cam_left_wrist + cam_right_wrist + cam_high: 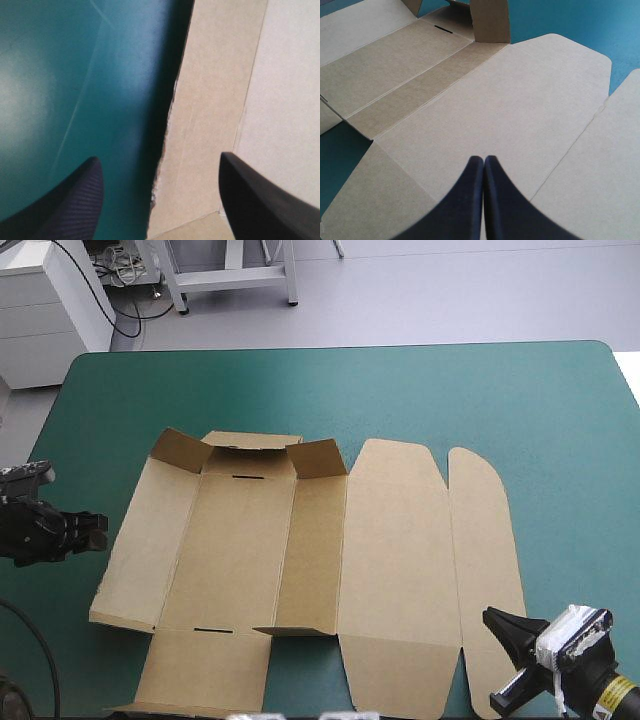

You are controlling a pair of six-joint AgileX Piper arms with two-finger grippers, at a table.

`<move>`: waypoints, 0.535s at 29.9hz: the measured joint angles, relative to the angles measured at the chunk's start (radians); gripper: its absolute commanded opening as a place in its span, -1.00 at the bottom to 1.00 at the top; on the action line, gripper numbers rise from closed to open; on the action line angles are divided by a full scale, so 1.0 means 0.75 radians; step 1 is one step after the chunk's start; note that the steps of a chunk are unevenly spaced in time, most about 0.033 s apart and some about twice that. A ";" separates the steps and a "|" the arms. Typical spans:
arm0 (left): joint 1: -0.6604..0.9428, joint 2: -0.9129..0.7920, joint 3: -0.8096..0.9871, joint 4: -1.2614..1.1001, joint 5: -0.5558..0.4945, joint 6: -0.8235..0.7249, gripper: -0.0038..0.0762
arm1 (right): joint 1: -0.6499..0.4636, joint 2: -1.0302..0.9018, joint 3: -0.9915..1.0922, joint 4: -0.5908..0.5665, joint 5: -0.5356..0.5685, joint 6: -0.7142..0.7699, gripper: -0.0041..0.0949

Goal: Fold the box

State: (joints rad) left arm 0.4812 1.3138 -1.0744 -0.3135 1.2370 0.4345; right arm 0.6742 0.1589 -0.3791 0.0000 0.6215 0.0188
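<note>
The brown box point(390, 540) lies mostly flat at the middle of the teal-green table point(500, 390). The left gripper point(159, 156) is spread wide at its left edge. The right gripper point(484, 159), pinched together and empty, hovers near the table's near-right corner.

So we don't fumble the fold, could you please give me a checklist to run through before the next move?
1. Box on the teal-green cover, between both arms: ok.
2. Left gripper open, astride the box's left edge: ok.
3. Right gripper open: not ok, shut over the box.
4. Side walls raised: not ok; only far flaps are up.
5. Left fingers touching the box: not ok, above it.
</note>
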 measured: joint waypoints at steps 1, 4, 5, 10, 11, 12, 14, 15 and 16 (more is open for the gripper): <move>0.000 0.024 0.000 -0.001 -0.003 0.010 0.28 | 0.000 0.000 0.001 0.000 0.000 0.000 -0.96; 0.000 0.083 -0.001 -0.006 -0.008 0.052 0.28 | 0.000 0.000 0.001 0.000 0.000 0.000 -0.96; 0.000 0.100 -0.001 -0.010 -0.009 0.073 0.28 | 0.000 0.000 0.001 0.000 0.000 0.000 -0.96; 0.001 0.197 -0.001 -0.025 -0.018 0.131 0.28 | 0.000 0.000 0.001 0.000 0.000 0.000 -0.96; 0.001 0.214 -0.001 -0.025 -0.019 0.137 0.28 | 0.000 0.000 0.001 0.000 0.000 0.000 -0.96; 0.001 0.234 -0.001 -0.027 -0.020 0.141 0.28 | 0.000 0.000 0.001 0.000 0.000 0.000 -0.96; 0.001 0.275 -0.001 -0.034 -0.023 0.145 0.28 | 0.000 -0.001 0.001 0.000 0.000 0.000 -0.96; 0.001 0.292 -0.001 -0.039 -0.024 0.147 0.28 | 0.000 -0.001 0.001 0.000 0.000 0.000 -0.96; 0.001 0.312 -0.001 -0.050 -0.027 0.148 0.28 | 0.000 -0.001 0.001 0.000 0.000 0.000 -0.96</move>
State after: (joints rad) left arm 0.4820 1.5475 -1.0752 -0.3508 1.2164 0.5457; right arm 0.6742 0.1579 -0.3786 0.0000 0.6215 0.0188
